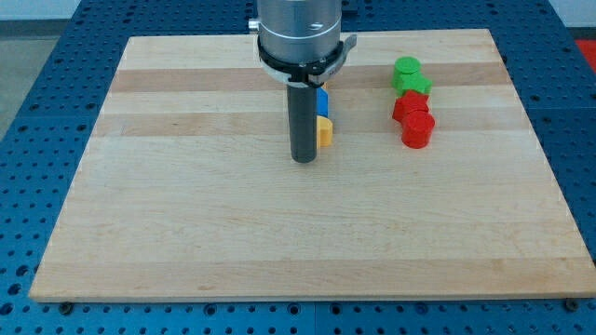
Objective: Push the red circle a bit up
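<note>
The red circle [417, 129] lies on the wooden board [233, 223] at the view's right, touching a red block [409, 106] of unclear shape just above it. My tip [304, 160] rests on the board left of the red circle, well apart from it. A yellow block [325, 132] and a blue block [322, 100] sit right beside the rod, partly hidden behind it; their shapes cannot be made out.
A green circle [406, 68] and a second green block [413, 85] stand above the red pair in one column. The board's right edge lies to the right of this column. A blue perforated table surrounds the board.
</note>
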Robot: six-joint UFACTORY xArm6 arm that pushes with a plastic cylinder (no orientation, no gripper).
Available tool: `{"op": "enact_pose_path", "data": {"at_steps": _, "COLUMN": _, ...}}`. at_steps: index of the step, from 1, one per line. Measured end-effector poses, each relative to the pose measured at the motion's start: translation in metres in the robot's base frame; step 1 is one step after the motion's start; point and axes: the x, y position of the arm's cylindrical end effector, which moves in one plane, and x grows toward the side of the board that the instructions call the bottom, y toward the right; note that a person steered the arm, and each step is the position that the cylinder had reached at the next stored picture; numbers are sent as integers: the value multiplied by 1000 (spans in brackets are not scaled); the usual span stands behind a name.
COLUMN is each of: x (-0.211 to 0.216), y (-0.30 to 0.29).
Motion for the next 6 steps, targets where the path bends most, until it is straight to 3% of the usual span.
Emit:
{"op": "enact_pose_path", "data": {"at_steps": 2, "x": 10, "y": 0}}
{"op": "enact_pose_path", "data": {"at_steps": 3, "x": 36, "y": 1}}
{"op": "enact_pose_path", "data": {"at_steps": 6, "x": 50, "y": 76}}
